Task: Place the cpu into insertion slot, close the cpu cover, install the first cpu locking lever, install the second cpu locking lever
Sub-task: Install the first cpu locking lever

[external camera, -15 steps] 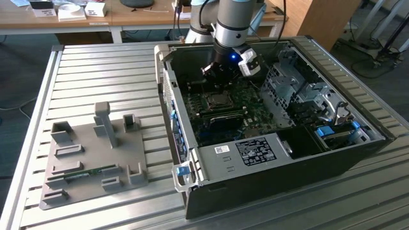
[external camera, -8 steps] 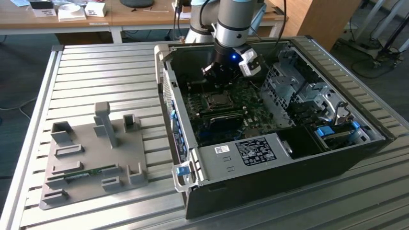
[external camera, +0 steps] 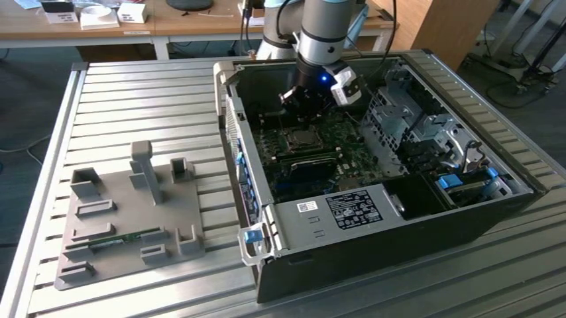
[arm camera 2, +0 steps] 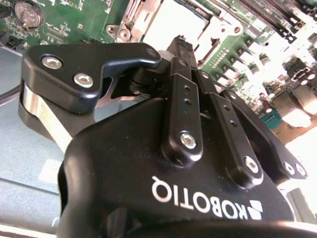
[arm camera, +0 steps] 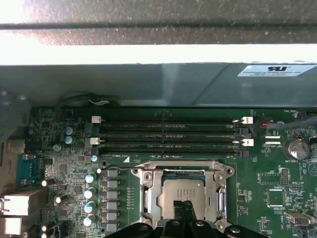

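The silvery cpu (arm camera: pixel 185 194) lies flat in the insertion slot (arm camera: pixel 146 199) on the green motherboard (arm camera: pixel 267 178). The cpu cover (arm camera: pixel 218 171) is down around the chip as a metal frame, and the chip shows through its window. A thin wire lever (arm camera: pixel 119 169) runs along the socket's edge beside the memory slots. My gripper (arm camera: pixel 184 207) hangs right over the chip, its black fingers (arm camera 2: pixel 181 47) shut together with nothing between them. In the exterior view the gripper (external camera: pixel 306 111) sits inside the open case just above the socket (external camera: pixel 305 138).
Long black memory slots (arm camera: pixel 168 131) lie beside the socket, with the case wall (arm camera: pixel 148 89) beyond them. Capacitors (arm camera: pixel 90 193) line one side of the socket. A drive cage (external camera: pixel 415 132) stands at the exterior view's right. A grey fixture (external camera: pixel 132 212) lies on the slatted table.
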Robot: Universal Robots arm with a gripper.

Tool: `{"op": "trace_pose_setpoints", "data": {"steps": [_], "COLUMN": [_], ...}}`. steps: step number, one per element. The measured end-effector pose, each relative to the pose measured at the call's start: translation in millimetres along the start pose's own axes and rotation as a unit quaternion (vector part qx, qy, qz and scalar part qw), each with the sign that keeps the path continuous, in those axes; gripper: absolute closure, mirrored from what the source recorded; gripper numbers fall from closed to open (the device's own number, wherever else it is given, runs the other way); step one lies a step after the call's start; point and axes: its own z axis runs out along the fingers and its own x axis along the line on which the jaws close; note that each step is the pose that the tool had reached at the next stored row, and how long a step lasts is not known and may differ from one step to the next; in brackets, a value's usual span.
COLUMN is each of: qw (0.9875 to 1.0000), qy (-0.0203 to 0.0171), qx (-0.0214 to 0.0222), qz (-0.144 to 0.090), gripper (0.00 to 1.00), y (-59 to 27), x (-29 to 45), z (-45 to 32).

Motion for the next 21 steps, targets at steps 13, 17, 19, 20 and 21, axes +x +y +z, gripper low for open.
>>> {"op": "trace_pose_setpoints", "data": {"steps": [13, 17, 19, 20, 21], "qw": [1.0, 1.0, 1.0, 1.0, 1.0], "qy": [-0.0001, 0.0, 0.0, 0.0, 0.0006], "qx": [-0.0001, 0.0, 0.0, 0.0, 0.0001], "qz": [0.0, 0.0, 0.0, 0.0, 0.0], "gripper": [0.89, 0.89, 0.89, 0.89, 0.89], "y": [0.2, 0.2, 0.2, 0.2, 0.2], "x": [-0.1, -0.1, -0.1, -0.1, -0.1], "z": [-2.3, -2.5, -2.5, -2.6, -2.6]}}
